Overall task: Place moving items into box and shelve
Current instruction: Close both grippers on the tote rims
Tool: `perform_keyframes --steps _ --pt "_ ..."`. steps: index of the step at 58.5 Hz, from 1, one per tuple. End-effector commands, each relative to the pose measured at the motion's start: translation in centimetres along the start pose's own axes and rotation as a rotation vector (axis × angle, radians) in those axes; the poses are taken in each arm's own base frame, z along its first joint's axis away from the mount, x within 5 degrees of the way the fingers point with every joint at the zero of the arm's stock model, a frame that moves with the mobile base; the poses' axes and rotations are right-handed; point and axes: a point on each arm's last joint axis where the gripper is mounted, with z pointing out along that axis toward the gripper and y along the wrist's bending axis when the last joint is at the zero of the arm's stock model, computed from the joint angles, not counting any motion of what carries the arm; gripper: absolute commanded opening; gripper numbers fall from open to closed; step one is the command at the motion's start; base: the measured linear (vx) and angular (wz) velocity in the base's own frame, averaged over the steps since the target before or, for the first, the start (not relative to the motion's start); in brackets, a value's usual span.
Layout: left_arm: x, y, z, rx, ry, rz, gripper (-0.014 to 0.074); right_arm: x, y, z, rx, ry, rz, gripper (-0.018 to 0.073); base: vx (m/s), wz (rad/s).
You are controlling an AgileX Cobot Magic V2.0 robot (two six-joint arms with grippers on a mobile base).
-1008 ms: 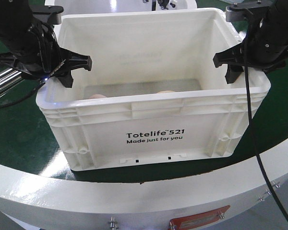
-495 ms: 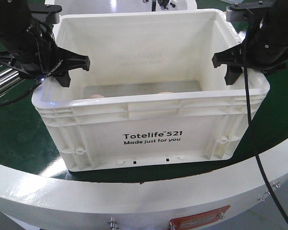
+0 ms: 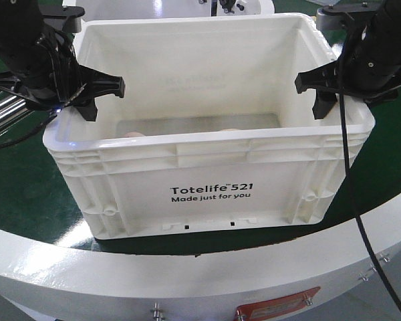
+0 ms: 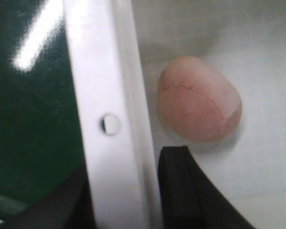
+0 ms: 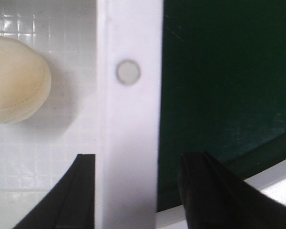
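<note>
Front view: the white tote [image 3: 207, 167] sat mid-frame on a green tabletop [image 3: 27, 187]. The black left gripper [image 3: 105, 99] hooked over its left rim and the right gripper [image 3: 309, 97] over its right rim, with both arms angled inward.

Left wrist view: the fingers pinched the tote's rim, and a pinkish-brown seamed ball [image 4: 198, 100] lay inside at centre right.

Right wrist view: the fingers straddled the rim with a gap beside the outer one, so it was unclear whether they gripped. A pale yellow ball [image 5: 16, 81] lay inside, upper left.
</note>
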Motion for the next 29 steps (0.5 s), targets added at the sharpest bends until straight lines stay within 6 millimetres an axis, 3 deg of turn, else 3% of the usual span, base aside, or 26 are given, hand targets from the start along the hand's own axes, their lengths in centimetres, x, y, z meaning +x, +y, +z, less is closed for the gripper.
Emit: perform_keyframes --steps 1,29 --pt "-0.60 0.92 -3.88 0.003 -0.178 -0.006 -0.0004 -0.01 -1.66 -3.08 0.103 -0.104 0.037 -0.0002 0.00 0.00" --pt "-0.76 0.85 -3.91 0.011 -0.196 -0.006 -0.0004 0.00 -1.73 -3.09 0.110 -0.104 0.039 -0.0002 0.00 0.00"
